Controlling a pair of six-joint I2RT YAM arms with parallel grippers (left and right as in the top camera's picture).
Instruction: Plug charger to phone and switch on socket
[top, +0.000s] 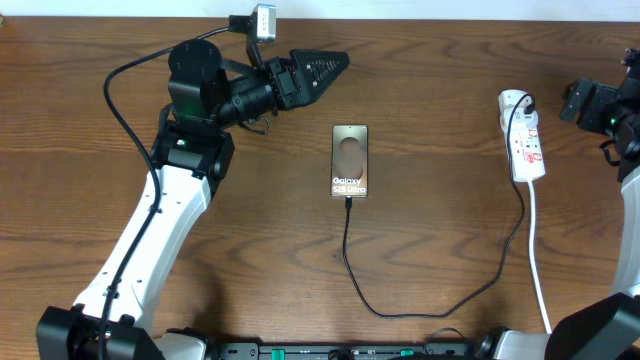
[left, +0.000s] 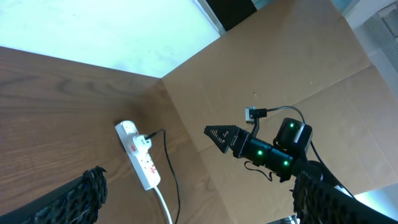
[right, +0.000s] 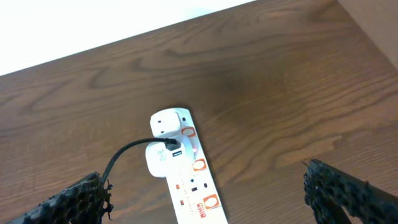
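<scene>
Overhead: phone (top: 350, 160) lies flat mid-tabletop (top: 250, 220), long axis running far to near, bare wood on both long sides. The charger (top: 345, 260) tip meets the phone's near short edge. Its cable drops toward the near edge, loops right, then climbs to the far end of the socket (top: 527, 150). The socket sits far right, near the far edge, with its white cord (top: 535, 250) trailing to the near edge. Left arm (top: 160, 230) reaches in from near-left. Left fingers (top: 320, 68) point right, well apart from the phone and close to the far edge, and read side-on as one wedge, so the gap can't be told here. Right arm (top: 608, 108) is at the right edge, just beside the socket. Wide open strip between phone and socket, crossed only by cable

Left wrist: own fingers sit at the two bottom corners, spread wide, nothing between them. Socket and cable lie ahead on wood, with the tabletop's edge right behind them against a cardboard wall (left: 261, 62). Right fingers (left: 222, 135) hang up in front of that wall, above the tabletop, again side-on

Right wrist: own fingers at both lower corners, wide, holding nothing. The socket is below and between them, and the cable runs into a white adapter (right: 160, 160) seated at its rounded end. Bare wood all round, far edge at top. Can't tell the switch position
</scene>
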